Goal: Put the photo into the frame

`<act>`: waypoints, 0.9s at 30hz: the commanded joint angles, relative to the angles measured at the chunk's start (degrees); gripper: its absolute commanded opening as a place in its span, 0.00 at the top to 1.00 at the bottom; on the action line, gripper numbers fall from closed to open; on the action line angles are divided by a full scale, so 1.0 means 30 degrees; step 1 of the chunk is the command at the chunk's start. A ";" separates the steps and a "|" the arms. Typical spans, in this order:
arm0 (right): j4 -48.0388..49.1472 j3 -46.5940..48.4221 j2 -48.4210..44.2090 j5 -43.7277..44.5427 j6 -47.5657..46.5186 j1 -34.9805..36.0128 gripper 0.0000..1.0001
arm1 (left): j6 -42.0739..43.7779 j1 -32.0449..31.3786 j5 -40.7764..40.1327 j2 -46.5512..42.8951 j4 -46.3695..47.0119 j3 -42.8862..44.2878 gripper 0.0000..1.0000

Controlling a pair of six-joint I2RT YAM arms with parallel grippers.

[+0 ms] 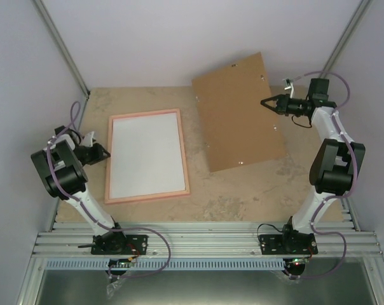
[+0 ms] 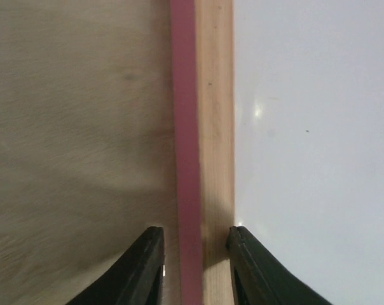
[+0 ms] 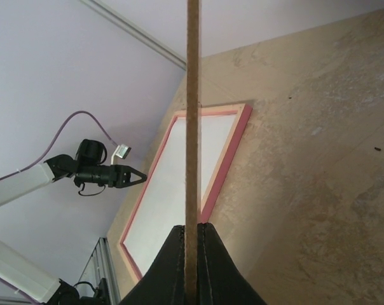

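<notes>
Pink, thin-railed rectangular picture frame is laid flat on the left half of the beige stone-patterned table. Within its border a white rectangular paper sheet, the photo, is seated with its plain side up; no printed face is seen. The sheet is enclosed by the rails on all four sides.

Left arm is positioned at the left rail of the frame. In the left wrist view the left jaws are shown open, with one black finger outside the pink rail and the other over the edge of the photo. The rail is straddled, not clamped.

A brown rectangular cardboard backing board is held over the table right of centre, close beside the frame, at a skewed angle. It is gripped at its right edge by the right arm. In the right wrist view the board is seen edge-on, and the right jaws are closed on it, with a black finger pressed to each face. Beyond it, the frame and photo are visible.
</notes>
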 commanded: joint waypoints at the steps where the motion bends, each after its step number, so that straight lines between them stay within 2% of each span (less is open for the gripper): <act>1: 0.0489 -0.0011 -0.0707 -0.0818 0.0427 -0.0006 0.99 | -0.1443 -0.1251 0.1051 0.0248 0.0684 -0.1055 0.72; 10: 0.0401 0.0518 -0.0583 -0.0644 0.0744 -0.0883 0.99 | -0.6127 -0.4250 0.2242 0.0641 0.4012 -0.2173 0.80; 18: 0.1374 0.0780 -0.0590 -0.0636 0.2725 -0.1454 0.99 | -1.2852 -0.6538 0.3168 0.1499 0.8030 -0.3288 0.81; 21: 0.2593 0.0360 -0.0732 -0.0669 0.4439 -0.1479 0.99 | -1.5285 -0.7358 0.3313 0.1437 0.9966 -0.3892 0.82; 24: 0.5164 -0.0509 -0.1066 -0.0785 0.7217 -0.1269 0.99 | -1.6978 -0.8270 0.3306 0.1391 1.1403 -0.4102 0.80; 27: 0.5241 -0.0607 -0.1230 -0.0829 0.7673 -0.0709 0.99 | -1.7893 -0.8420 0.3195 0.1131 1.2527 -0.4324 0.80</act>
